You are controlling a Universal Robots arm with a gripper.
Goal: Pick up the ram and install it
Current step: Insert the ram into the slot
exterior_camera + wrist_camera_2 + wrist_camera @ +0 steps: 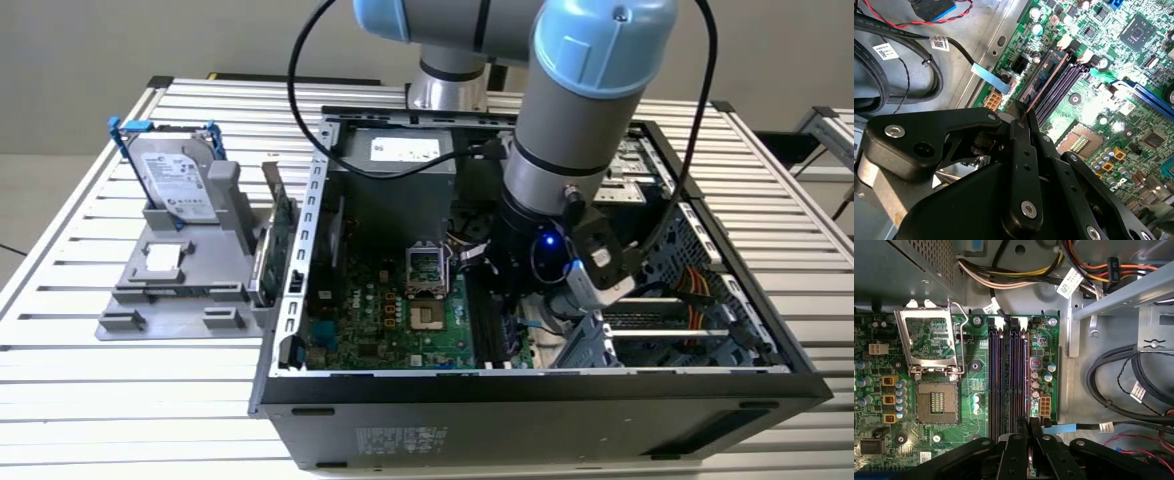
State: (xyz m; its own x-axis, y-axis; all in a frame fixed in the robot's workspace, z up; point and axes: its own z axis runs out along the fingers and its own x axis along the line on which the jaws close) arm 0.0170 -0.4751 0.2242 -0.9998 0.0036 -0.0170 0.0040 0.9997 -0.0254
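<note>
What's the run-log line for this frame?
stage: inserting | gripper: shut on slim bluish-green ram stick | ram: edge-on over outermost black memory slots | site: green motherboard in open black computer case

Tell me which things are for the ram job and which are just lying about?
For the job:
ram, held edge-on in the gripper over the slots
slots on the motherboard

Just lying about:
hard drive in its stand
cables
empty socket

A slatted metal table point(80, 380) stands on a grey floor point(40, 120), evenly lit.
</note>
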